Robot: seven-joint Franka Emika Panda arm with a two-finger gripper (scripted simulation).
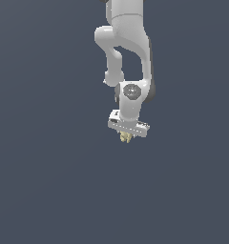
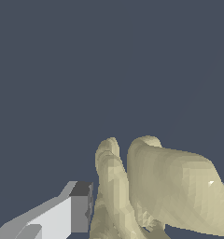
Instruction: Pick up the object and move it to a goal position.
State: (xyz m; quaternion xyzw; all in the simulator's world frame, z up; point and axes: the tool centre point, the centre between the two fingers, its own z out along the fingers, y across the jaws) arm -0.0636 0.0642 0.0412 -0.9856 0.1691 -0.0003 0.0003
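Wrist view: I am seeing the object (image 2: 165, 191), pale yellow-tan and lumpy with 2 rounded prongs, filling the space beside 1 white finger (image 2: 62, 217) with a dark pad. Exterior view: the object (image 1: 125, 137) is sitting between the fingers of the gripper (image 1: 126, 137), which is closing on it, hanging under the white arm (image 1: 128, 43) against a plain dark grey-blue ground (image 1: 40, 181).

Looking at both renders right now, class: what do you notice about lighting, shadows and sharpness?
Exterior view: flat, even light, no cast shadow on the blank background; the object is tiny under the gripper. Wrist view: soft shading with one small highlight, faceted mesh edges visible, nothing blurred.
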